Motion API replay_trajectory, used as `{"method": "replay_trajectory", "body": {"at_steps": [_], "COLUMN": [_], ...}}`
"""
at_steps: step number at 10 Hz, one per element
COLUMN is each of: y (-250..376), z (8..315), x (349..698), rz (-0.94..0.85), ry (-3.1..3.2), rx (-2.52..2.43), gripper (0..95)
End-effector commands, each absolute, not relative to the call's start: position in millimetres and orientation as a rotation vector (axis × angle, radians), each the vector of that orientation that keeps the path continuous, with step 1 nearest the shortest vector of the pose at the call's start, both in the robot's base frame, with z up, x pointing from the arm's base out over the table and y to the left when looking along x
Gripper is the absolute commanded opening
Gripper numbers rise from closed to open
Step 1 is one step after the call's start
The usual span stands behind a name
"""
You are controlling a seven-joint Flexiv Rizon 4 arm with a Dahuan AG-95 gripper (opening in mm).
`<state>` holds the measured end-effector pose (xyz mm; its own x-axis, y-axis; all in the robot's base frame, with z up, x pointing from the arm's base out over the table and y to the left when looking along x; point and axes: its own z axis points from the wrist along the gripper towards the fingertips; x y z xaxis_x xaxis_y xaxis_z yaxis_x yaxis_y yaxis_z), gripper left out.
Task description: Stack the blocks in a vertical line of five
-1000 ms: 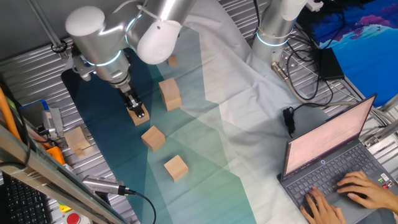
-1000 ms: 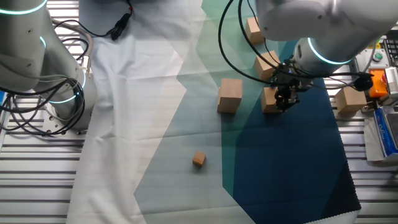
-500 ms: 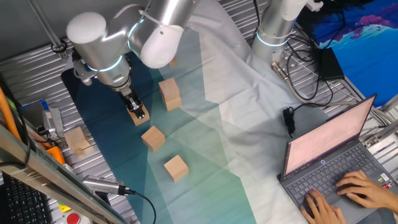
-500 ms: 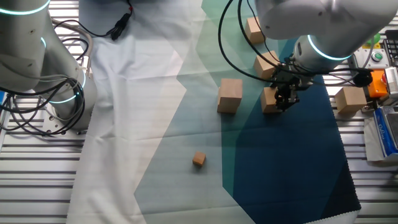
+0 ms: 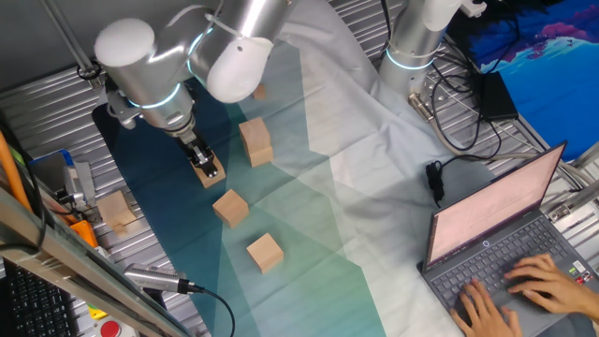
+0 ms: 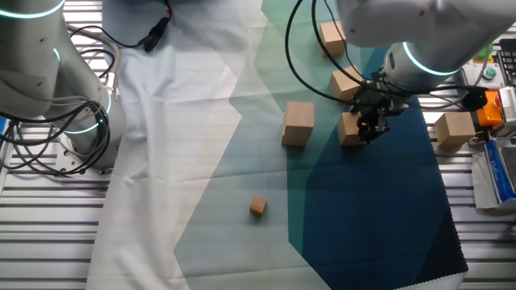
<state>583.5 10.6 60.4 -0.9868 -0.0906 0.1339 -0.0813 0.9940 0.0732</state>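
Tool [image 6: 369,129]: clamped on a plain wooden block [image 6: 349,129].
Other fixed view only: tiny cube [image 6: 257,207], at 7 o'clock from tool.
Blocks: unpainted tan cubes.

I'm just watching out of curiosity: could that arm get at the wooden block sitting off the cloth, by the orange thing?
Probably yes. That block stands alone on the metal table, nothing on top of it, close beside the gripper, which is now down at another block.
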Motion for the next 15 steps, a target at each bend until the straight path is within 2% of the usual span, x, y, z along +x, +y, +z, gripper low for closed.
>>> {"method": "replay_trajectory", "body": {"at_steps": [1, 9, 15], "y": [12, 15, 14], "z": [75, 157, 190], "x": [578, 540, 513], "rz": [-0.102, -0.076, -0.051], "ry": [-2.992, -2.942, -2.914], "rx": [0.143, 0.24, 0.263], "gripper": [0.0, 0.0, 0.0]}}
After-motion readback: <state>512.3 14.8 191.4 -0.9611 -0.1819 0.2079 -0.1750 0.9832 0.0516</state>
